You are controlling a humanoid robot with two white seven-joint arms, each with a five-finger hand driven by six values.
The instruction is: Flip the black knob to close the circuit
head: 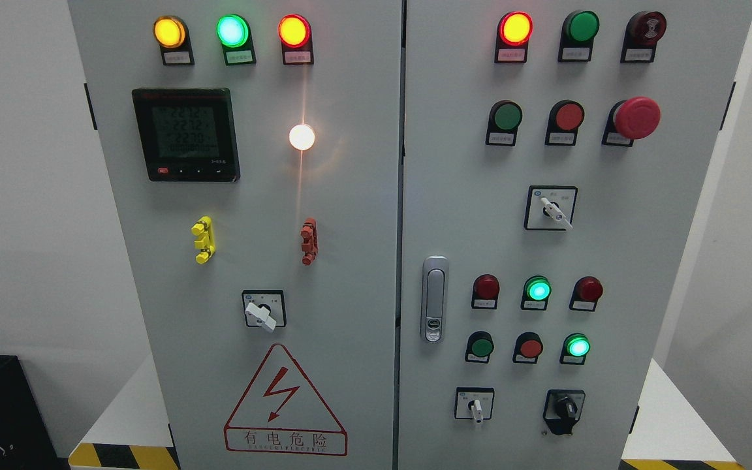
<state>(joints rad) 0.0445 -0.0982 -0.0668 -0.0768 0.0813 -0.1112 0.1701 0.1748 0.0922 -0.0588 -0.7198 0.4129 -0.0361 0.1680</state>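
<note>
The black knob (566,409) sits at the lower right of the right door of a grey electrical cabinet (363,215), on a black backplate. Its handle stands roughly upright. A white-handled rotary switch (476,409) sits just left of it. Neither of my hands nor arms shows in the head view.
The right door carries indicator lights, some lit green (538,288) (577,346), a red mushroom stop button (636,117), another white selector (555,210) and a door latch (434,299). The left door has a meter (185,134), a selector (262,313) and a hazard sign (283,405).
</note>
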